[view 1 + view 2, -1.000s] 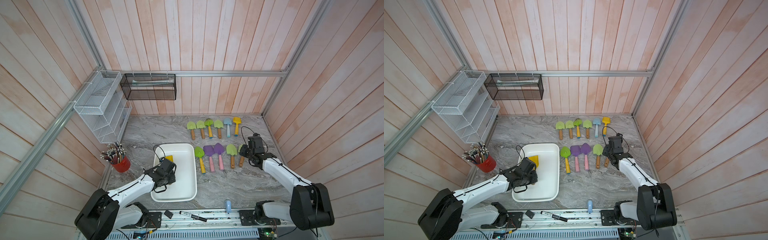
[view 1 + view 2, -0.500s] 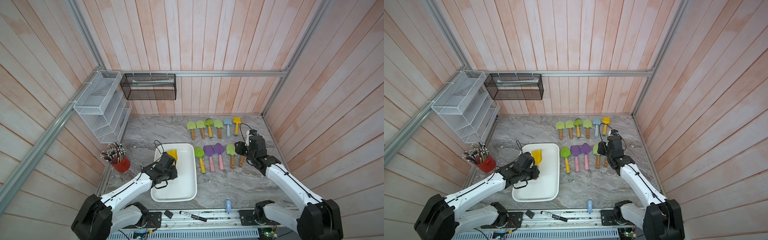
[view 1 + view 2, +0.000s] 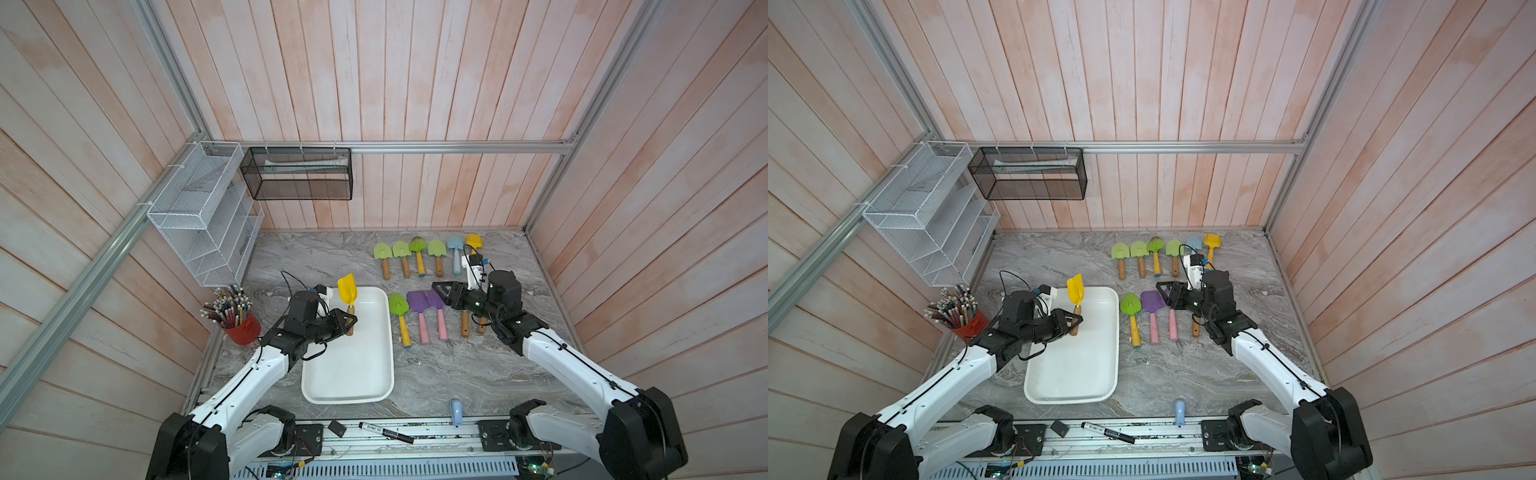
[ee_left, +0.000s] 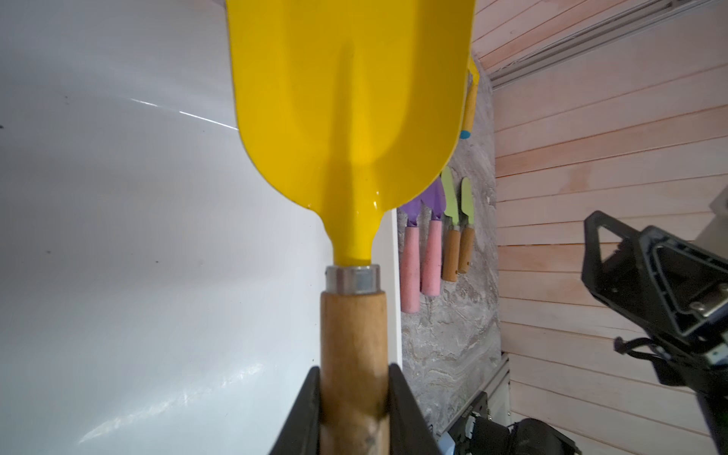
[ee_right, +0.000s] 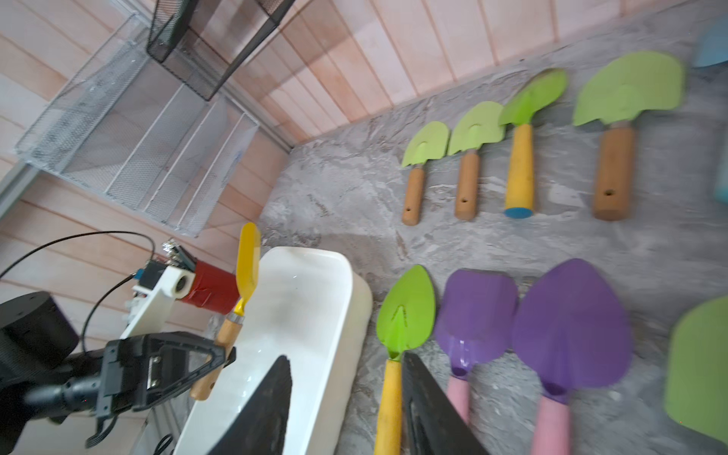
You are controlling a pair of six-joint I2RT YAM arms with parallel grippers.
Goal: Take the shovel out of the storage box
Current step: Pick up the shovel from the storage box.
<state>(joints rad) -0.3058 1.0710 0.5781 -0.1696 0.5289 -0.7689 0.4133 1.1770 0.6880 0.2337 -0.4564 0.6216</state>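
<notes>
- Left claw (image 3: 351,322) of mine is clamped on the yellow shovel (image 3: 347,287) by its wooden handle, blade tilted up, above the far side of the storage box (image 3: 353,374).
- Right claw (image 3: 441,293) hovers, jaws apart and empty, over the purple shovels (image 3: 417,300).

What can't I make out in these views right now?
- Yellow-bladed wooden-handled shovel: blade tip cut off by the left wrist view's edge.
- Two wooden-handled shovels: blades hidden under the right gripper in both top views.
- Light-blue shovel: blurred and cut off in the right wrist view.
</notes>
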